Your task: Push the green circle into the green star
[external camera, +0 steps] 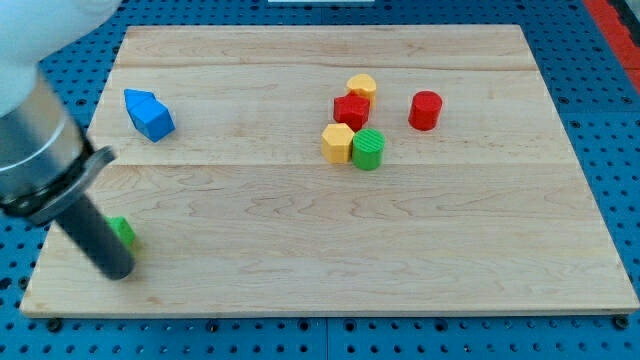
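Observation:
The green circle (368,148) is a short green cylinder near the board's middle, touching a yellow block (338,142) on its left. A green block (122,232), likely the green star, sits near the view's bottom left, mostly hidden behind my rod. My tip (118,270) rests at the bottom left, right beside that green block and far to the left of the green circle.
A red block (351,110) and a second yellow block (361,87) sit just above the green circle. A red cylinder (425,110) stands to their right. A blue block (149,114) lies at the upper left. The wooden board (400,250) is edged by blue pegboard.

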